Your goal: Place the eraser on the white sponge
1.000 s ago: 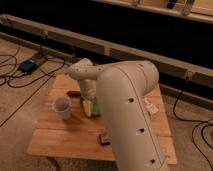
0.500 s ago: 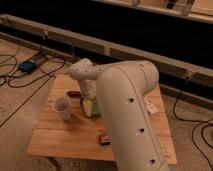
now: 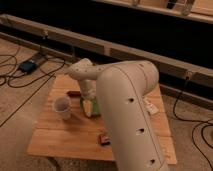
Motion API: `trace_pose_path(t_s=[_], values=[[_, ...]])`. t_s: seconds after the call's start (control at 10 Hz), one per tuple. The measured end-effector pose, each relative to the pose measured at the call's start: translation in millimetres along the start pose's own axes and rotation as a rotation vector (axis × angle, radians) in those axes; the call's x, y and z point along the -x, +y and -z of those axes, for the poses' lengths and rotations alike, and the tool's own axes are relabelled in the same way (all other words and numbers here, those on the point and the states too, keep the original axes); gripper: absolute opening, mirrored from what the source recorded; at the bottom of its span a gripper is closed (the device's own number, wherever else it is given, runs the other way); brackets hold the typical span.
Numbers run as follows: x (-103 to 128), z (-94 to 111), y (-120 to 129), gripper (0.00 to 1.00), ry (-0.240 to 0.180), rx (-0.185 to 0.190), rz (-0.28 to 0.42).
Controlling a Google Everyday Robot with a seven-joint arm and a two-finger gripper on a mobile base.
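Observation:
The eraser [image 3: 104,138], a small dark block with reddish parts, lies on the wooden table [image 3: 55,137] near its front edge, just left of my big white arm [image 3: 131,112]. The white sponge [image 3: 150,106] lies flat on the right part of the table, partly hidden behind the arm. My gripper [image 3: 89,96] hangs from the wrist at the middle of the table, right over a green bowl [image 3: 90,107]. It is well behind the eraser and left of the sponge.
A white cup [image 3: 62,107] stands left of the green bowl. A thin reddish-brown stick [image 3: 73,93] lies behind the cup. Cables and a dark box [image 3: 30,65] lie on the floor at the left, and more cable [image 3: 200,127] at the right. A dark wall runs behind the table.

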Motion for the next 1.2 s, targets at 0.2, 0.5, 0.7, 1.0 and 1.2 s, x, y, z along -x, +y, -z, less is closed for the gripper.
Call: trace_pose_path(t_s=[0.2,0.5,0.7,1.0,1.2], values=[[0,0,0,0.80,0.000,0.000,0.000],[0,0,0,0.80,0.000,0.000,0.000],[0,0,0,0.80,0.000,0.000,0.000],[-5,4,-10,0.80,0.034,-0.042,0.035],[-23,16,-23,0.80,0.078,-0.145,0.113]])
